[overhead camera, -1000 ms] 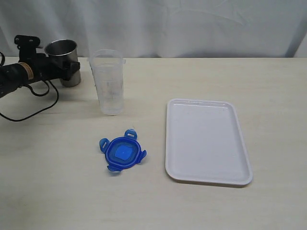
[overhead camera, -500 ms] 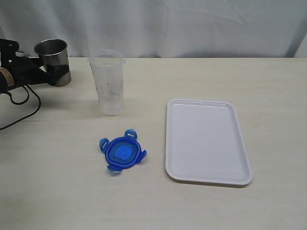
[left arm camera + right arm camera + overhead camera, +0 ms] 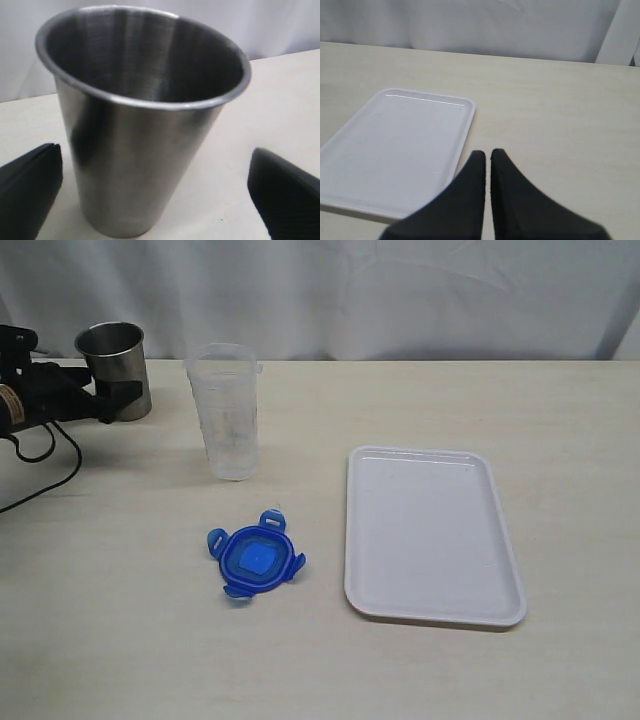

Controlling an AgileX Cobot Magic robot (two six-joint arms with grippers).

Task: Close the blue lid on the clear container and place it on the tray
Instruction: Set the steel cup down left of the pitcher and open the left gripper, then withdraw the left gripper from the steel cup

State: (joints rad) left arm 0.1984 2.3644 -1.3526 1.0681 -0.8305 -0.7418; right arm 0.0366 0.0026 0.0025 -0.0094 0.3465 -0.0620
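Left gripper (image 3: 118, 400): at the far left edge of the exterior view, arm lying low over the table (image 3: 110, 640). Its jaws stand wide, one on each side of the steel cup (image 3: 114, 360). In the left wrist view the gripper (image 3: 155, 152) shows a clear gap between each finger (image 3: 30, 190) and the cup wall (image 3: 135, 165), so nothing is gripped.
Steel cup: upright on the table, at about 10 o'clock from the clear container (image 3: 228, 415).
Clear container: upright and uncovered, apart from the cup, at about 12 o'clock from the blue lid (image 3: 255, 560).
Blue lid: flat on the table with its flaps spread, off the container and well apart from both grippers.
Tray (image 3: 430, 540): flat on the table at 3 o'clock from the lid, near it but not touching, with nothing on it.
Right gripper (image 3: 488, 154): seen only in its own wrist view, fingers pressed together with nothing between them, held well up and back from the tray (image 3: 395, 145).
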